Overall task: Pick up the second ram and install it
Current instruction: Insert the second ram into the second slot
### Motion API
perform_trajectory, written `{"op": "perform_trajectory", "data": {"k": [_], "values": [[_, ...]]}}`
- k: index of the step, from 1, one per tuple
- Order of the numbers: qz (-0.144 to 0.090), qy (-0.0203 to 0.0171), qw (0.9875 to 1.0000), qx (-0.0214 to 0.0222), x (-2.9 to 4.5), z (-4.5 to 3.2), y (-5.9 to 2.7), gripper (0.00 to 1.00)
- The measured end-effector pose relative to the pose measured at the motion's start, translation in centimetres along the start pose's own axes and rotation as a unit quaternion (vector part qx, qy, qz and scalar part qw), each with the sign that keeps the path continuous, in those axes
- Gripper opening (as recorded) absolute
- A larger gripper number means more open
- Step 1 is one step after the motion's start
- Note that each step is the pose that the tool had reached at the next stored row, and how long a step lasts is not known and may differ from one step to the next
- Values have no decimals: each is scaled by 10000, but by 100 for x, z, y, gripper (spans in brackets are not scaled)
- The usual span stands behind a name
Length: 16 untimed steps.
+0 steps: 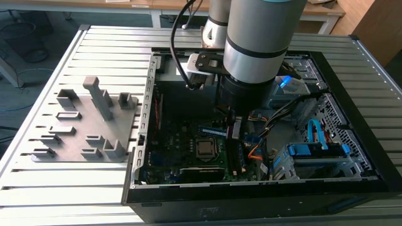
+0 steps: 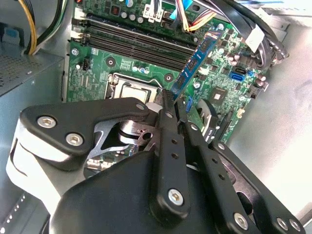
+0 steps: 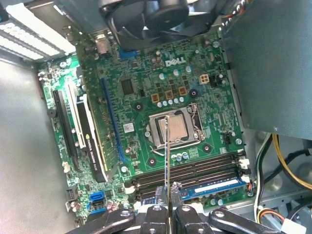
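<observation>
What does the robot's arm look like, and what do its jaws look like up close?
The arm is a fat silver-grey tube with a black ring around it and a dark end. A black cable runs to a small pale box on its side. The gripper has thin black jaws built from jointed bars, dotted with shiny silver screws.

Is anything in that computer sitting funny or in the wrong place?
Yes. The second ram is not in a slot: the gripper holds it over the motherboard, turned crosswise to the memory slots.
</observation>
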<state>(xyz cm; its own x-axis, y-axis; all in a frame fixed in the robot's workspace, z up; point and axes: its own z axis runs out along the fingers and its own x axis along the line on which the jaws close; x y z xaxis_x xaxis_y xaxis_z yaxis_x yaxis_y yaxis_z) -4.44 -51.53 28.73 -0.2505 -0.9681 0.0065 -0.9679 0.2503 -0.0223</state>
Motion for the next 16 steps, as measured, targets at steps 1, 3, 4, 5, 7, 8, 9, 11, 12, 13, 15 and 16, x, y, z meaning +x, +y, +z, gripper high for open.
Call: {"op": "perform_trajectory", "data": {"k": [1, 3, 4, 5, 7, 8, 9, 11, 12, 13, 15, 16], "values": [[38, 1, 10000, 0, 0, 0, 0, 14], [107, 3, 9999, -1, 0, 0, 0, 14], [142, 3, 9999, -1, 0, 0, 0, 14], [177, 5, 9998, -1, 0, 0, 0, 14], [253, 6, 9997, -2, 0, 1, 0, 14], [293, 7, 9996, -2, 0, 1, 0, 14], [330, 8, 9995, -2, 0, 2, 0, 14], [435, 11, 9991, -3, 0, 2, 0, 14], [489, 12, 9988, -3, 0, 2, 0, 14], [547, 13, 9985, -4, 0, 3, 0, 14], [669, 16, 9978, -4, 0, 4, 0, 14], [733, 17, 9973, -5, 0, 5, 0, 14]]}}
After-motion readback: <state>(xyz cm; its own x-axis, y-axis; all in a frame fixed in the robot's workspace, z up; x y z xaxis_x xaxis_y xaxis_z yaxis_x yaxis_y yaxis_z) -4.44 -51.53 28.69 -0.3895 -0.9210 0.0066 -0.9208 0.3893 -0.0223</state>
